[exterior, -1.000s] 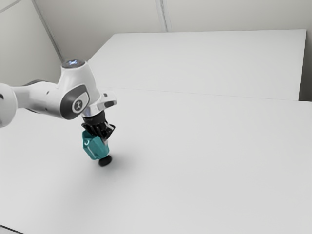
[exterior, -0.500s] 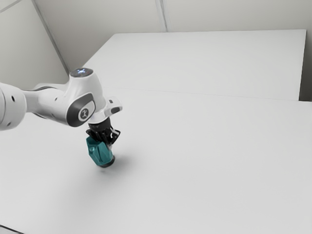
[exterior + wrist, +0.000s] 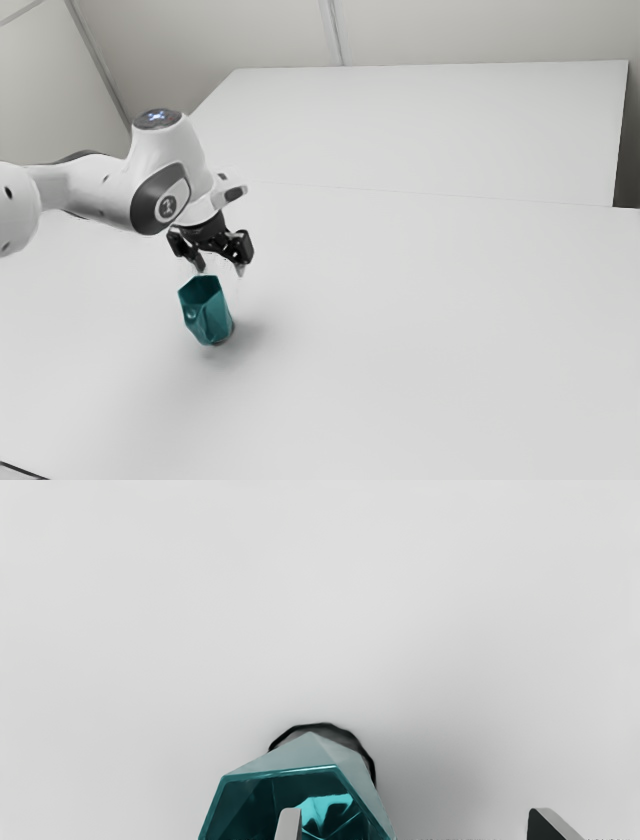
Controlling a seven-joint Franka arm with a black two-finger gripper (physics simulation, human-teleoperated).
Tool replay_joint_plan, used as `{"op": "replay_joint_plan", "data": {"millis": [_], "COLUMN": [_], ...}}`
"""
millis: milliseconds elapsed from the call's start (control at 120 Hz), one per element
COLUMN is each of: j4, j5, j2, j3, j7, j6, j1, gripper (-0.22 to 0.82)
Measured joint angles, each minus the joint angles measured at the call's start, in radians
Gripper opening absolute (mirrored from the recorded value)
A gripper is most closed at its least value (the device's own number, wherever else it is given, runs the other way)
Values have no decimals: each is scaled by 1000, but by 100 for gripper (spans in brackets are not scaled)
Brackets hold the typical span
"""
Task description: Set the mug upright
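Below gripper (image 3: 220,270), teal mug (image 3: 207,314): faceted, glossy inside, mouth upward

White worktop (image 3: 450,330) is spreading wide across the exterior view. Teal faceted mug (image 3: 208,315) is standing on it, mouth facing up; soft shadow (image 3: 255,335) is falling toward the exterior view's right.

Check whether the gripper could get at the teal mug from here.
Probably yes: the open gripper is just above the teal mug, whose mouth faces up, with nothing between. One finger lines up over the mouth, the other beyond the wall, so straddling the body would likely need a sideways shift.
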Motion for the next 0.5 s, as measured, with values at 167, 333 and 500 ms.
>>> {"op": "replay_joint_plan", "data": {"millis": [167, 333, 500], "j4": [168, 324, 450], "j5": [-20, -56, -64], "j2": [-7, -11, -13], "j3": [-7, -13, -13], "j7": [-5, 8, 28], "j6": [-171, -354, -495], "j1": [-28, -23, -21], "gripper": [55, 58, 59]}}
